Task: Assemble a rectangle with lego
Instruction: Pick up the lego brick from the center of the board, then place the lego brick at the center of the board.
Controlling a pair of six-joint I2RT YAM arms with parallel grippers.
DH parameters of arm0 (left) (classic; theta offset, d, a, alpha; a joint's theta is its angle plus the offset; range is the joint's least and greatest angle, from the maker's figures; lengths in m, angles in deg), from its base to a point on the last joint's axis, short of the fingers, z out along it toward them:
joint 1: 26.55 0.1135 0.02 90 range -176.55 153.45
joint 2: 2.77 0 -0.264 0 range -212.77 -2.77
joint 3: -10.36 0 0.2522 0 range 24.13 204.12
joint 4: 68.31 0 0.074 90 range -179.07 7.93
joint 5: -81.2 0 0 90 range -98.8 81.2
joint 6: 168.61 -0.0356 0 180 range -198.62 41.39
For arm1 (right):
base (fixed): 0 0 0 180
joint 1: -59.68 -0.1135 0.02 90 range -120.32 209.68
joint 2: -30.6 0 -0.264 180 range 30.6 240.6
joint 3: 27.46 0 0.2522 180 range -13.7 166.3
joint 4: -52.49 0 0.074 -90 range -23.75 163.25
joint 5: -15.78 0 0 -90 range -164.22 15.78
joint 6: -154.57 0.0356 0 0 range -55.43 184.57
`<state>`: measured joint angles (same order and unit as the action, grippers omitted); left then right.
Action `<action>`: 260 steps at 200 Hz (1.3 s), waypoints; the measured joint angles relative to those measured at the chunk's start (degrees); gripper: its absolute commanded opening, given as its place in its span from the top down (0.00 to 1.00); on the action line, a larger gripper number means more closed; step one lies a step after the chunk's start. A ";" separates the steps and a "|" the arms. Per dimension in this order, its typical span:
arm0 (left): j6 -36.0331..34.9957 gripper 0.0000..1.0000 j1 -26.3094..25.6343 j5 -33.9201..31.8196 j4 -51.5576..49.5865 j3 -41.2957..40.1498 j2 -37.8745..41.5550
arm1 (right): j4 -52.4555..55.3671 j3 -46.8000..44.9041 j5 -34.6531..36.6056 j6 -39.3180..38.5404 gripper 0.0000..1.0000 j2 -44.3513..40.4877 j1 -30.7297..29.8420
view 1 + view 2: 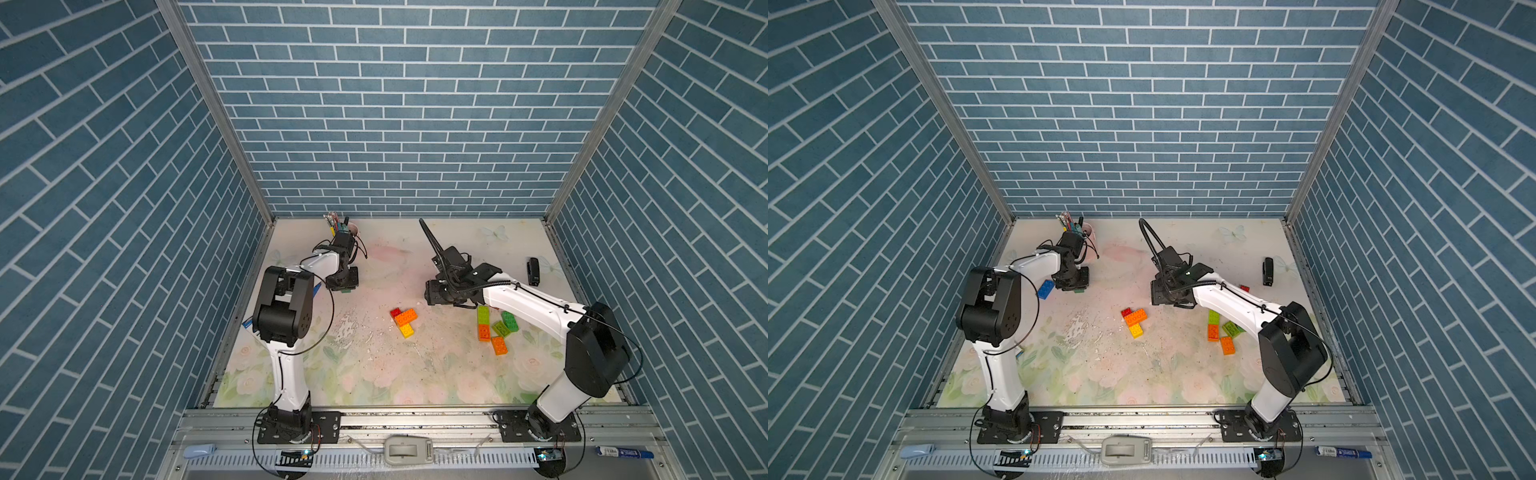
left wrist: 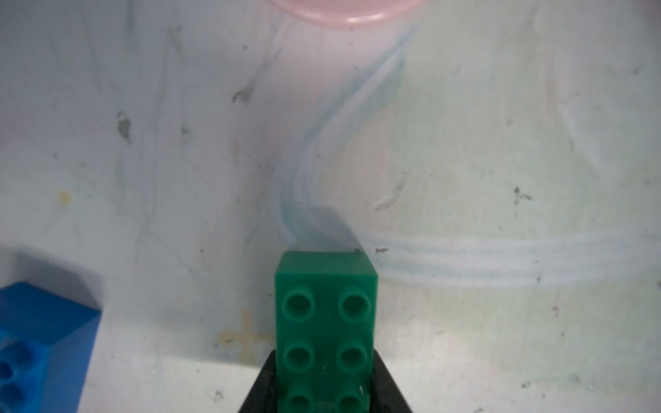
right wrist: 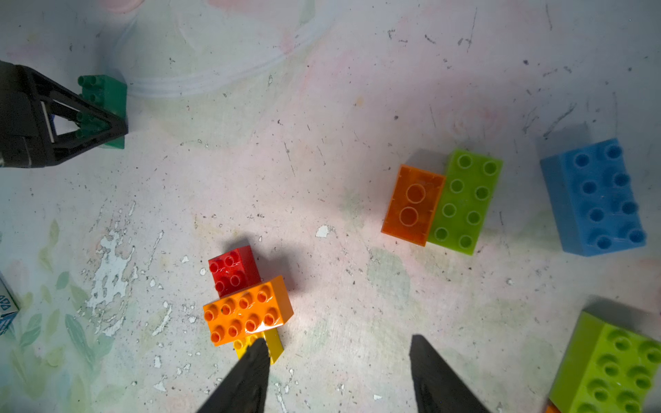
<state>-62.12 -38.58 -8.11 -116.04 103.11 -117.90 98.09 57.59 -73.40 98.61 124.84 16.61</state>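
The left gripper (image 2: 325, 375) is clamped on a dark green brick (image 2: 325, 286) low toward the mat's (image 1: 374, 374) far left, a blue brick (image 2: 35, 339) just beside and the pink cup (image 1: 1087, 230) near; a skewed lift could twist it loose or knock either. Mid-table, bare mat surrounds the red-orange-yellow cluster (image 1: 404, 321), the right gripper (image 3: 338, 343) hovering half-spread and empty, loose lime and orange bricks (image 1: 498, 328) farther right.

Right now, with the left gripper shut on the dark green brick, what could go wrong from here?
1. The left gripper holds the dark green brick by one end, its far end sticking out; it may pivot or slip when lifted.
2. The pink cup stands close beyond that brick; a forward swing could knock it.
3. The open right gripper hangs near the yellow brick under the orange brick; descending might shove that stack.
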 measured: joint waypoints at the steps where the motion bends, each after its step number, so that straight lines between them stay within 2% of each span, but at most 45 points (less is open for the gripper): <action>1: 0.13 0.74 0.00 0.00 0.09 -0.04 0.02 | 0.00 0.00 0.00 0.00 0.39 0.00 0.00; 33: -0.61 0.78 -0.68 0.63 0.96 -3.45 2.89 | 0.04 -0.02 -0.87 -0.02 0.41 0.00 -0.02; 53: -0.46 0.79 -4.50 0.63 -0.15 -8.90 9.70 | 0.11 -0.11 -1.29 -0.02 0.41 -0.20 -0.39; 96: 5.38 0.78 -23.85 1.44 -2.51 -25.79 31.50 | -0.17 -5.40 0.07 0.07 0.44 -4.81 -5.73; 119: 10.05 0.78 -31.43 -0.04 -6.51 -31.82 36.61 | -0.46 -8.92 1.51 0.70 0.45 -7.63 -8.04; 139: 12.59 0.77 -38.66 -1.66 -8.33 -31.23 38.34 | -0.50 -11.76 2.58 2.16 0.46 -10.32 -7.06; 161: 13.46 0.76 -46.27 -2.05 -7.32 -26.84 36.26 | -0.59 -14.43 2.67 3.74 0.47 -13.27 -3.28; 186: 12.07 0.74 -52.19 -1.44 -3.78 -19.47 26.64 | -0.22 -18.38 2.34 5.20 0.49 -17.75 3.19; 228: 5.62 0.73 -55.08 0.50 -0.37 -8.00 8.33 | 1.07 -22.25 0.04 6.62 0.51 -21.81 11.30; 244: 3.28 0.64 -54.86 0.48 -0.07 -6.10 4.98 | 1.57 -23.39 -0.90 6.67 0.51 -22.43 12.44; 260: 0.87 0.43 -54.60 0.57 -0.28 -4.79 3.56 | 2.43 -24.11 -1.64 6.62 0.50 -22.58 13.29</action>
<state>-61.25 -93.18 -7.54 -116.33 98.32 -114.34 100.52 33.48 -75.04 105.23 102.26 29.90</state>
